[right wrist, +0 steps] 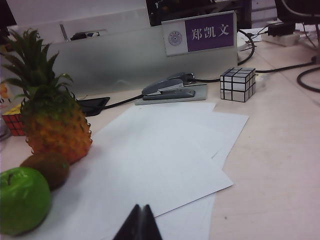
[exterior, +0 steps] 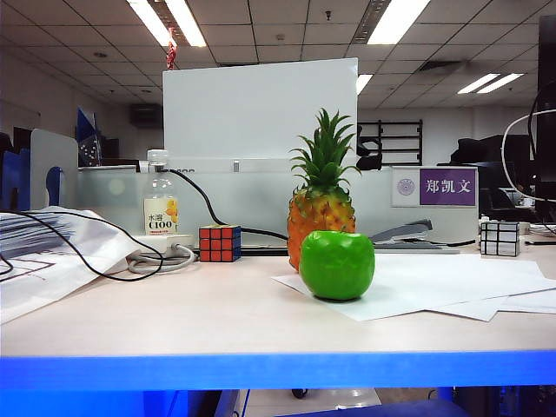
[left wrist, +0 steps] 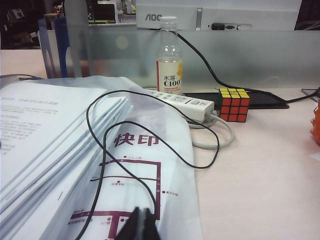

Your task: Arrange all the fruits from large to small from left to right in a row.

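We see the pineapple, kiwi and green apple clustered together on white paper. Our left gripper and right gripper hang closed, holding nothing, apart from the fruits.

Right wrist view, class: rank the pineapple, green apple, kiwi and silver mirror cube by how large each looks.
1. pineapple
2. green apple, cut off by the frame edge and nearest the camera, so flattered
3. kiwi and silver mirror cube: look alike; the cube sits farther back, so unranked

Exterior camera: low at desk edge, facing the partition. Wrist cameras: low over desk, same direction; all share the pineapple.
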You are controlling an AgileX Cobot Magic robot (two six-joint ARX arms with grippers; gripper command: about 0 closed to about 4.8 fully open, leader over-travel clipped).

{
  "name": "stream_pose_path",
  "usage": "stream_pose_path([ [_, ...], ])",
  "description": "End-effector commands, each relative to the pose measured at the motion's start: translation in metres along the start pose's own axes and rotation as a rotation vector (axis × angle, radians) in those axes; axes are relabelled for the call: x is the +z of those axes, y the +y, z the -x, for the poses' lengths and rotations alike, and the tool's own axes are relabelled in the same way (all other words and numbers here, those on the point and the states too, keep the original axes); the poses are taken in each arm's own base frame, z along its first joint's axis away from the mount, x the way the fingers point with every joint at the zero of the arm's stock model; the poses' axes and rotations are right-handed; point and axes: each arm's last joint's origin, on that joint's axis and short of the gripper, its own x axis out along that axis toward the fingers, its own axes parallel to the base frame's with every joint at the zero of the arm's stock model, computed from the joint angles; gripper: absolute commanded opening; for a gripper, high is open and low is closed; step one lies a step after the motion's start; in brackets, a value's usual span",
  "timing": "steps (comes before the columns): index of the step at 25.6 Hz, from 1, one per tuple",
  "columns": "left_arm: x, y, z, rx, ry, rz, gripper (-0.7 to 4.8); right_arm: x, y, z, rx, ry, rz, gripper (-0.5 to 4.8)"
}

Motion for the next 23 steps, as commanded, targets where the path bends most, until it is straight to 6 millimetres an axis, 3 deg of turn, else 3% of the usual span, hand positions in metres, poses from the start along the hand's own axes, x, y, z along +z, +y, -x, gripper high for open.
stream_pose_path([
  [1,0.002,0.0,0.0,0.002,-0.014,-0.001,-0.05,0.0,0.0,0.0,0.007,-0.013,-0.031,-0.01],
  [6,0.002,0.0,0.0,0.002,-0.014,-0.001,-0.05,-0.001,0.001,0.0,0.039,-0.006,-0.032,-0.01],
  [10,0.0,0.0,0.0,-0.004,-0.003,0.021,-0.05,0.001,0.005,0.0,0.178,-0.002,-0.063,-0.01],
  [15,-0.001,-0.005,0.001,-0.169,0.011,0.045,-0.05,0.019,0.016,0.005,0.453,-0.14,-0.068,-0.01],
  [19,-0.001,-0.007,0.001,-0.238,0.011,0.046,-0.05,0.025,0.02,0.005,0.455,-0.216,-0.063,0.06],
  [21,-0.001,-0.007,0.001,-0.245,0.011,0.047,-0.05,0.021,0.022,0.001,0.467,-0.168,-0.045,0.55],
  [23,-0.001,-0.007,0.001,-0.253,0.011,0.048,-0.05,0.014,0.026,-0.005,0.496,-0.094,-0.029,1.38],
])
